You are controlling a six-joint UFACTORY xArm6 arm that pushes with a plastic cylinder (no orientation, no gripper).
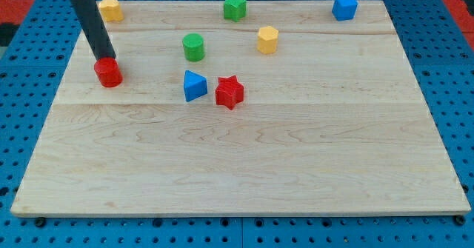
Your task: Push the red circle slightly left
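Note:
The red circle (pixel 108 72) is a short red cylinder near the left edge of the wooden board (pixel 244 159). My tip (pixel 104 58) is at the end of the dark rod that comes down from the view's top left. It rests right at the red circle's upper edge, touching or almost touching it from behind.
A yellow block (pixel 110 9) sits at the top left. A green star (pixel 235 7) and a blue cube (pixel 344 7) lie along the top. A green cylinder (pixel 193 47), a yellow hexagon (pixel 267 39), a blue triangle (pixel 195 85) and a red star (pixel 229 92) cluster mid-board.

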